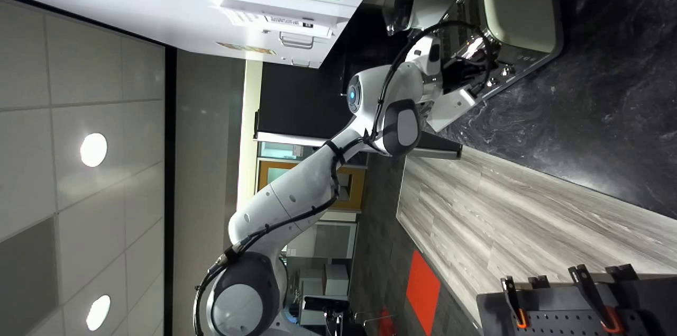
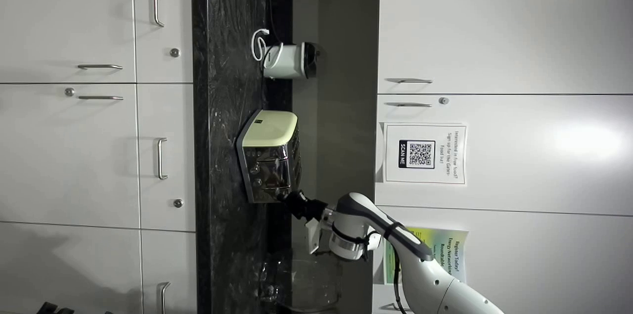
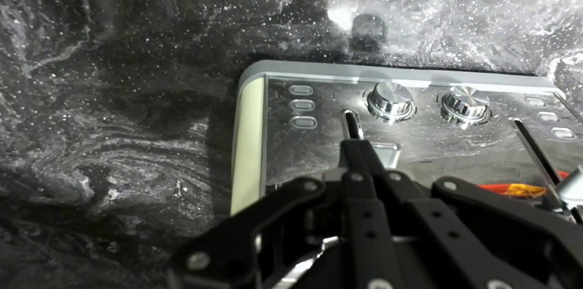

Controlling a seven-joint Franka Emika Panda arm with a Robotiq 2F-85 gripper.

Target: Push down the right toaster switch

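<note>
Wrist view shows the pinched-together gripper (image 3: 360,150) over the toaster's (image 3: 428,143) right switch (image 3: 387,154) as seen front-on — contact unclear — with the slot (image 3: 353,124) running down toward the counter (image 3: 145,98).

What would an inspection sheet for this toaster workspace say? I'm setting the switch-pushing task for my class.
Surface: glossy, dark marbled countertop.
Job's things: chrome-faced toaster standing on the countertop; two round knobs; right lever, as one faces it.
Clutter: pale appliance and clear vessel, on opposite sides of the toaster.
Gripper: fingers together, overlapping the right lever in the wrist view; contact cannot be told.
Cables: white cable by the pale appliance; black cable running along the arm.
Surroundings: white cabinets with posted papers.
</note>
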